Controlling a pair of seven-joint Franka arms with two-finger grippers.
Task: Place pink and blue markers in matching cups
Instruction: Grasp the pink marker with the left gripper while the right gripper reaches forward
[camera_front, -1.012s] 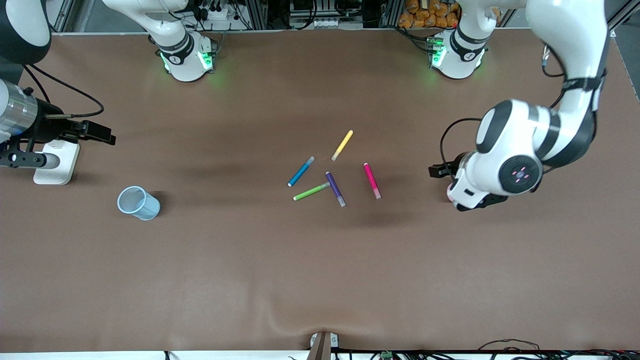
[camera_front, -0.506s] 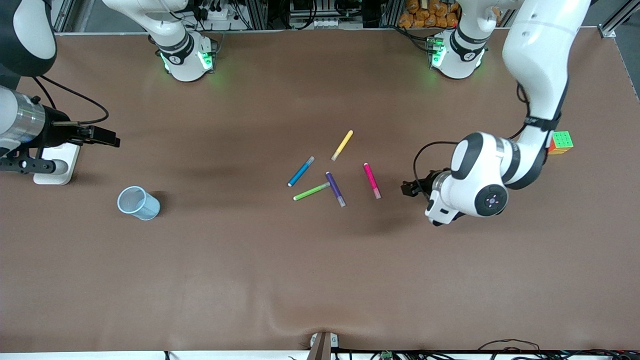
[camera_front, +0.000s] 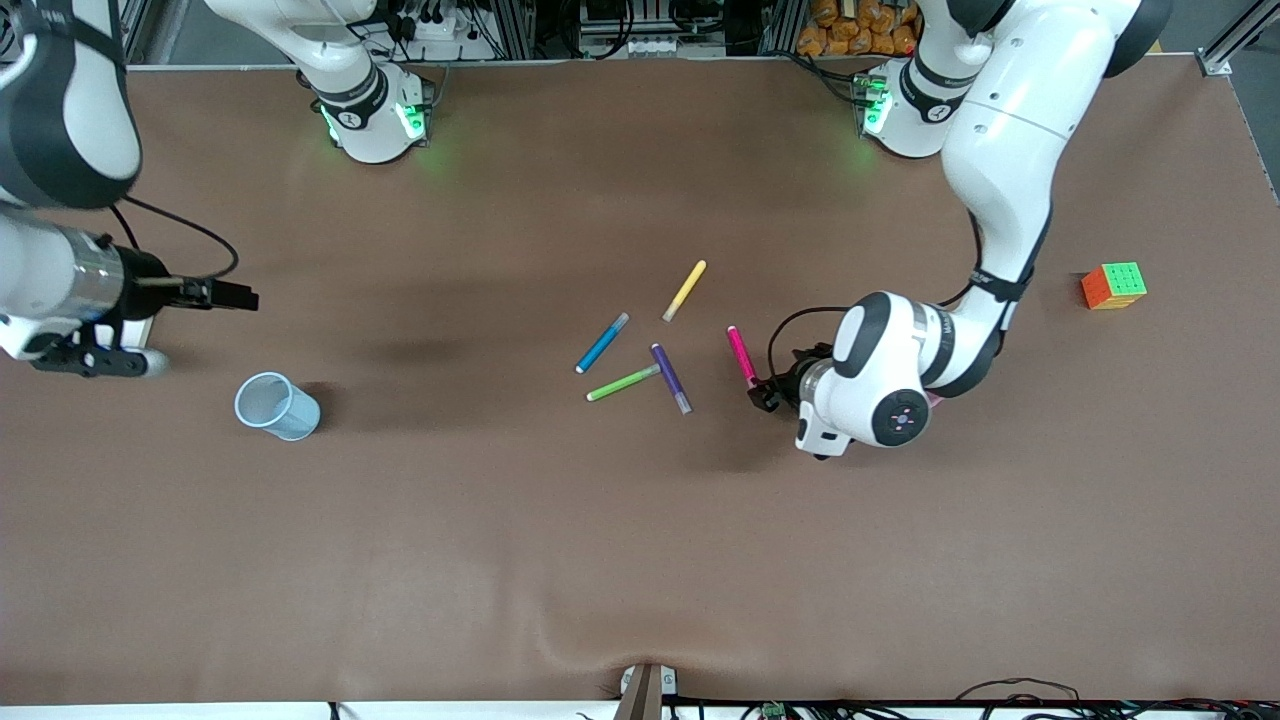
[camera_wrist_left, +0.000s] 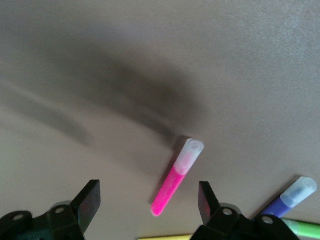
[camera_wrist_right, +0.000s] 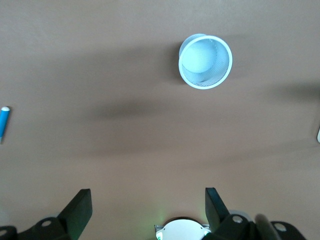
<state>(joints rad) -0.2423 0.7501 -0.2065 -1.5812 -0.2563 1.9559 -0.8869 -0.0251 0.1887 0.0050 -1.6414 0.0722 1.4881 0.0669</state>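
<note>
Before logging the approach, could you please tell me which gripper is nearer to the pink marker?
Left. The left gripper is over the pink marker, jaws open astride it. The right gripper waits at the right arm's end.

Two white Franka arms, black at the joints

Glossy white rounded shells with black joint bands; both bases glow green. The left arm (camera_front: 1000, 150) has a round wrist cap with small pink lights and a looping black cable. The right arm (camera_front: 60, 130) has a silver wrist ring, black cable and black fingers.
</note>
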